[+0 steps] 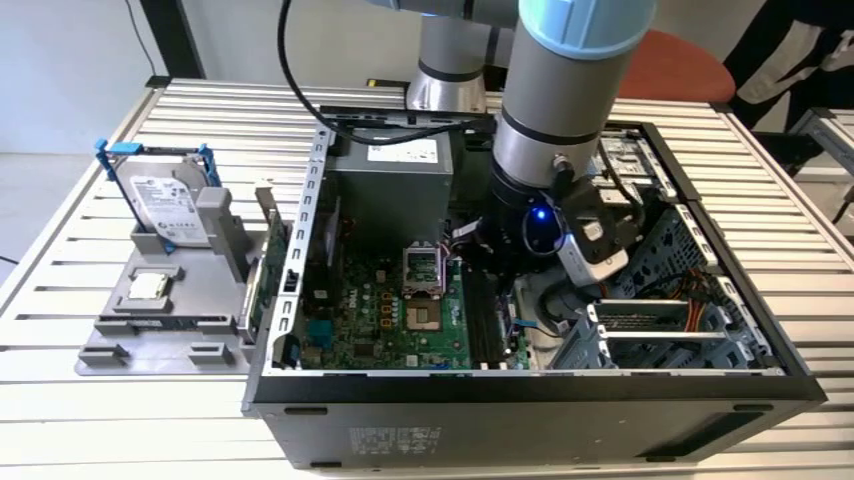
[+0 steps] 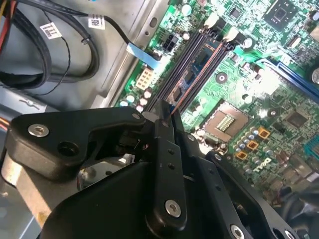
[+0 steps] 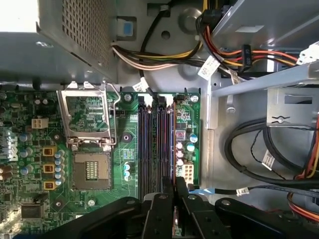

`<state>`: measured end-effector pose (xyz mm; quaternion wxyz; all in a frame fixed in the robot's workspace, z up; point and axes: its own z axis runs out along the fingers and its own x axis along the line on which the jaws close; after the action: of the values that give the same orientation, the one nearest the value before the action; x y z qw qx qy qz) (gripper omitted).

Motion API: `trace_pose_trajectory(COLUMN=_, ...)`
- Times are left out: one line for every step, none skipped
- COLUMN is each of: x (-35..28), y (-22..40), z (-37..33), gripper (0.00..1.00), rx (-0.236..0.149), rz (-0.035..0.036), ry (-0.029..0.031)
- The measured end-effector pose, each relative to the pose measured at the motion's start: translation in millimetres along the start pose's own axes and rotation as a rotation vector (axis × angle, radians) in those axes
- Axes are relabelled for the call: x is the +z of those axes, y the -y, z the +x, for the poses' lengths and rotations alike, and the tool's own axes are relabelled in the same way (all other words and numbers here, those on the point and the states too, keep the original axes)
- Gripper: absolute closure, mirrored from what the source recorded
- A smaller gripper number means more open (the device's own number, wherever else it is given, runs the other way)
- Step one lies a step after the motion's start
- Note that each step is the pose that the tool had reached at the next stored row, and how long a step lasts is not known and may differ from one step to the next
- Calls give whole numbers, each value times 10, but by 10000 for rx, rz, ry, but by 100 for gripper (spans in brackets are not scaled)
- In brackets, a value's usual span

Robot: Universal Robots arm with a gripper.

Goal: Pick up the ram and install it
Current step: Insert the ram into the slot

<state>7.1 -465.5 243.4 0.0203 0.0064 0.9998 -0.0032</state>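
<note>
Second wrist view is showing the gripper [image 2: 167, 107] hovering close over the memory slots [image 2: 199, 64], jaws seemingly pinching the ram [image 2: 172, 107] edge-on, so the pickup is looking done, seating remaining.

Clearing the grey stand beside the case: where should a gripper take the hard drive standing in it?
Probably by its top edge, from above: the hard drive stands upright in the stand, its lower part seated, its upper edge free.
</note>
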Motion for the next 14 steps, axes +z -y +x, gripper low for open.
trace_pose_trajectory(x=13, y=1, z=1, gripper=100, rx=-2, rz=1, ry=0)
trace_pose_trajectory(x=29, y=2, z=1, gripper=100, rx=-3, rz=7, ry=-1)
trace_pose_trajectory(x=48, y=1, z=1, gripper=100, rx=-4, rz=15, ry=0)
trace_pose_trajectory(x=66, y=1, z=2, gripper=100, rx=-5, rz=24, ry=0)
trace_pose_trajectory(x=84, y=1, z=2, gripper=100, rx=-4, rz=34, ry=0)
trace_pose_trajectory(x=100, y=1, z=3, gripper=100, rx=-5, rz=40, ry=1)
trace_pose_trajectory(x=116, y=1, z=3, gripper=100, rx=-5, rz=44, ry=1)
trace_pose_trajectory(x=129, y=1, z=3, gripper=100, rx=-5, rz=46, ry=2)
trace_pose_trajectory(x=139, y=1, z=3, gripper=100, rx=-5, rz=50, ry=2)
trace_pose_trajectory(x=141, y=1, z=2, gripper=100, rx=-5, rz=54, ry=1)
trace_pose_trajectory(x=142, y=2, z=-5, gripper=100, rx=-7, rz=56, ry=1)
trace_pose_trajectory(x=148, y=1, z=-14, gripper=100, rx=-7, rz=52, ry=2)
trace_pose_trajectory(x=156, y=1, z=-21, gripper=100, rx=-5, rz=50, ry=3)
trace_pose_trajectory(x=161, y=1, z=-26, gripper=100, rx=-6, rz=52, ry=3)
